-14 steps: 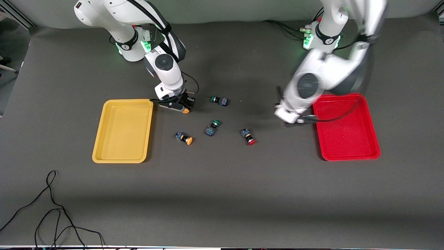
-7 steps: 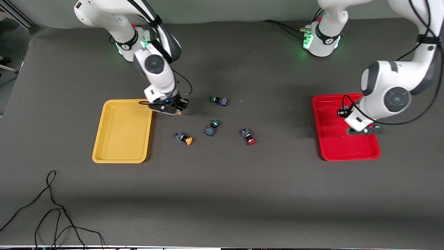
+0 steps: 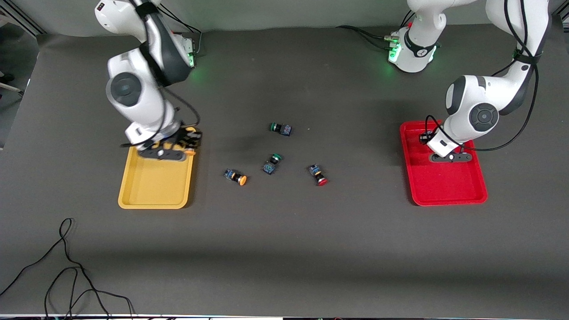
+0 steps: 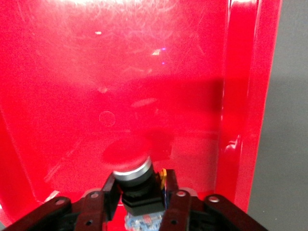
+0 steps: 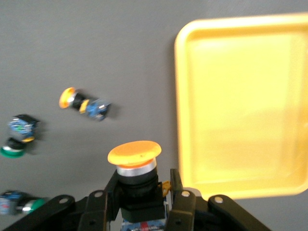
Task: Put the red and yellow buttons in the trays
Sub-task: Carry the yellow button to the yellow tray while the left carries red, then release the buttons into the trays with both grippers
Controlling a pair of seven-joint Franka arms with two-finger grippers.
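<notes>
Two deliveries are in hand at once. A red-capped button (image 4: pixel 132 179) is clamped in the left hand (image 3: pixel 448 157) over the red tray (image 3: pixel 471 193), low above its floor, while a yellow-capped button (image 5: pixel 134 166) is clamped in the right hand (image 3: pixel 171 149) over the yellow tray (image 3: pixel 133 195) — at its corner nearest the loose buttons. Next, each hand would be opened over its tray. Two task buttons remain on the table (image 3: pixel 284 249): an orange-capped one (image 3: pixel 236 176), and at its three o'clock a red-capped one (image 3: pixel 318 175).
</notes>
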